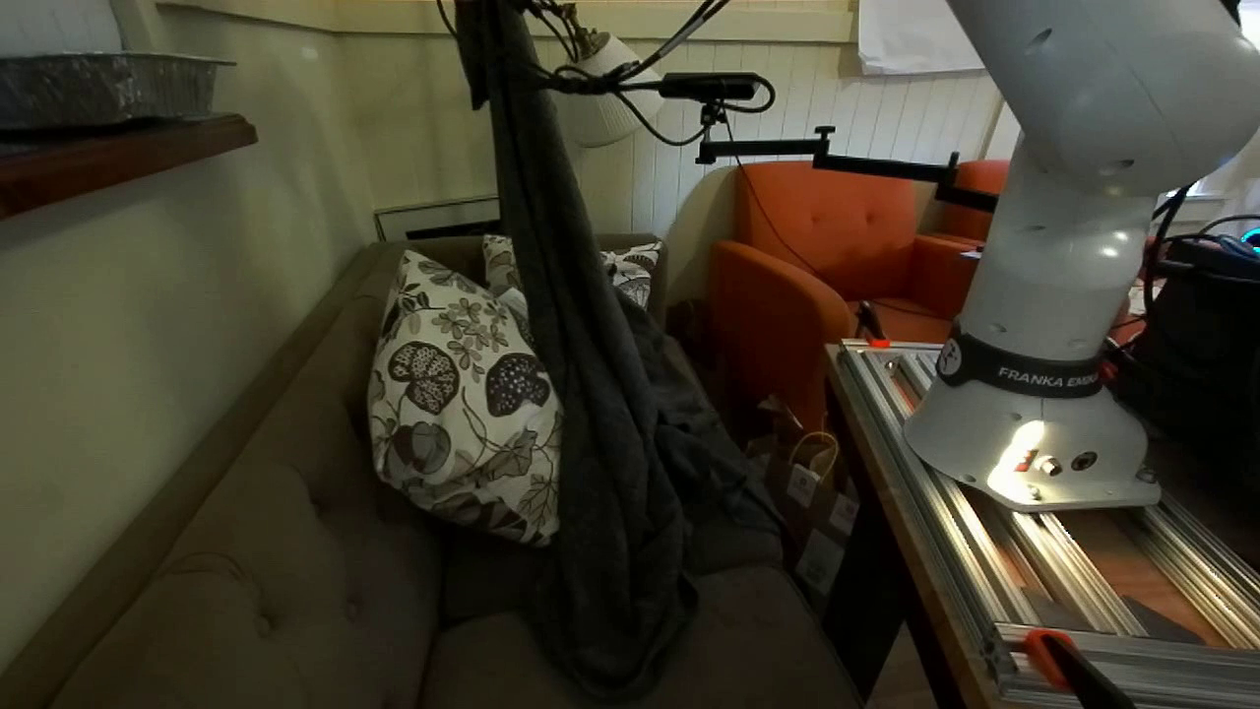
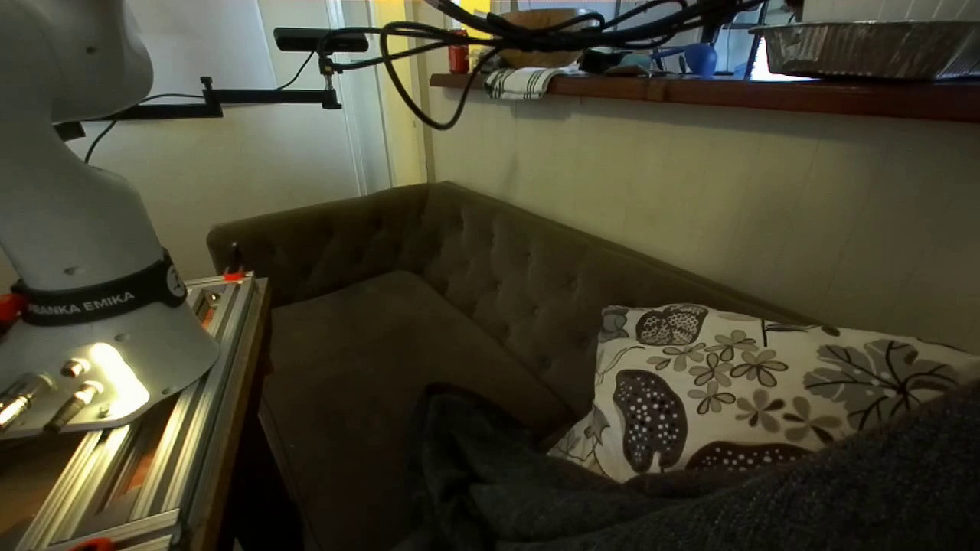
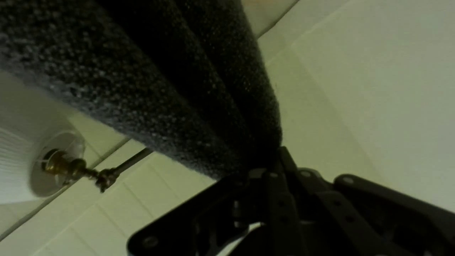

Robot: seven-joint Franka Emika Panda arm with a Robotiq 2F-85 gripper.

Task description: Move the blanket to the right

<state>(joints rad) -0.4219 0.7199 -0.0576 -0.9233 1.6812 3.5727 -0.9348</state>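
In the wrist view the gripper (image 3: 272,166) is pressed together, pinching a gathered end of the blanket (image 3: 160,81); the dark grey cloth widens into deep folds away from the grip. In an exterior view the blanket hangs long and narrow from beyond the top edge, spreading lower down onto the sofa (image 1: 748,640), where its bottom end lies folded on the seat. Just beside it a cushion (image 1: 453,414) (white, printed with leaves and flowers) leans against the sofa's back. The blanket passes in front of the cushion's edge; whether the two touch, I cannot tell.

Alongside the sofa stands the table (image 1: 1132,566), fitted with metal rails (image 1: 1078,571), and the white arm (image 1: 1053,236) is mounted there, as both exterior views show. Further back, a far cushion (image 1: 635,271) is partly hidden by the blanket, and paper bags (image 1: 807,502) sit past the table's edge, near an orange armchair (image 1: 787,295). A lamp (image 1: 591,118) with a pale shade shows behind black cables (image 1: 576,85). On the wall above the sofa's back, a shelf (image 2: 666,90) bears a foil tray (image 2: 865,50), a towel (image 2: 521,83) and a red can (image 2: 458,57).
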